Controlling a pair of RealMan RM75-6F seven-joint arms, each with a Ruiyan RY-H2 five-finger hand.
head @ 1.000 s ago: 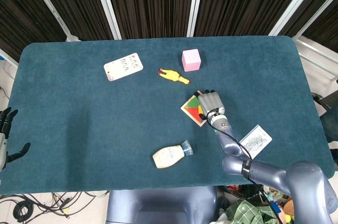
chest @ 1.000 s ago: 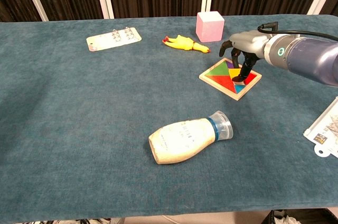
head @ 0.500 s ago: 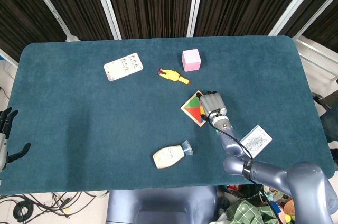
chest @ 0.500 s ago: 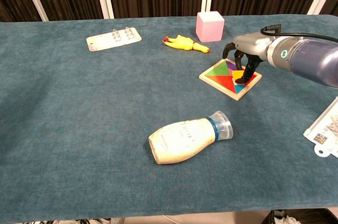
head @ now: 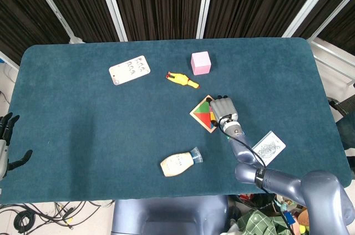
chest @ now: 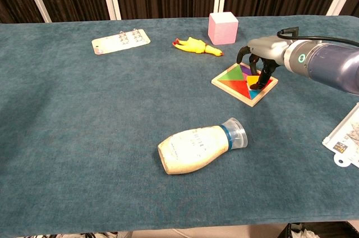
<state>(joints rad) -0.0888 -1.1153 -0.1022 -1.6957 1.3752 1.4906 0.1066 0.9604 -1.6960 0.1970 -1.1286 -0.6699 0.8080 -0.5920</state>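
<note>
My right hand (chest: 261, 58) hangs palm-down over the colored puzzle tray (chest: 240, 82), forearm running in from the right edge of the chest view, wrist about level. Its fingers (chest: 259, 78) are curled downward, dark tips reaching to the tray's right half; one tip looks to touch the colored pieces near the right corner, though I cannot tell whether anything is pinched between them. From the head view the same hand (head: 223, 112) covers the tray's right side (head: 202, 112), knuckles up, the arm trailing back toward the near right table edge. The tray lies flat on the blue table cloth (chest: 84, 114), turned like a diamond, right of center. My left hand (head: 6, 142) sits off the table's left edge in the head view, low and well apart from everything, fingers spread and holding nothing. Just behind the tray, a yellow rubber chicken (chest: 196, 45) lies on its side, and a pink cube (chest: 222, 28) stands beside it toward the far edge. A white card with small items (chest: 121, 41) lies at the far left. A cream bottle (chest: 199, 148) lies on its side near the front, cap pointing right. A printed card (chest: 345, 137) rests at the right edge, near the arm.
</note>
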